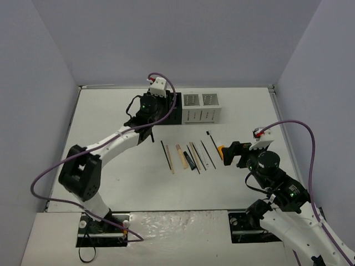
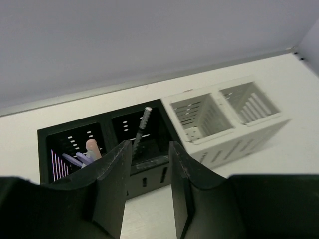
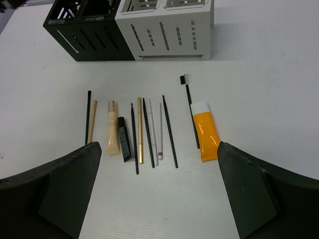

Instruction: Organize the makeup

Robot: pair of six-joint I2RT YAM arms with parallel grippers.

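**A:** Start on the left. What is the left gripper doing?

**B:** The left gripper [image 2: 148, 152] hangs over the near wall of the black organizer [image 2: 44, 149]. Its jaws are parted by a narrow gap, and I see nothing pinched in them.

**A:** Is any makeup in that box?

**B:** Yes. Its left compartment holds lilac tools [image 2: 77, 159] and a peach item [image 2: 92, 147]. Its right compartment holds a spiral-headed wand [image 2: 141, 128], leaning with its head above the rim.

**A:** And to the right of it?

**B:** The white organizer [image 2: 239, 142] stands against the black one, touching it side to side.

**A:** Where is the rest of the makeup?

**B:** It lies flat on the table [image 3: 259, 74] in a row in front of the boxes, each piece pointing toward them. From the left there is a thin black pencil [image 3: 88, 117] with a tan stick [image 3: 92, 122] just beside it. Next come a cream tube [image 3: 111, 132] and a small black tube [image 3: 123, 139], which touch or nearly touch. After them is a tight bunch of slim sticks [image 3: 148, 132] in black, tan and white.

**A:** And at the right end?

**B:** A comb-headed brush [image 3: 189, 107] lies there, with the orange tube [image 3: 205, 130] against its lower half.

**A:** What about the right gripper?

**B:** The right gripper [image 1: 236, 154] hovers high above the table, well clear of the orange tube. Its jaws are spread wide and hold nothing. In the wrist view the whole row shows between its fingers [image 3: 65, 189].
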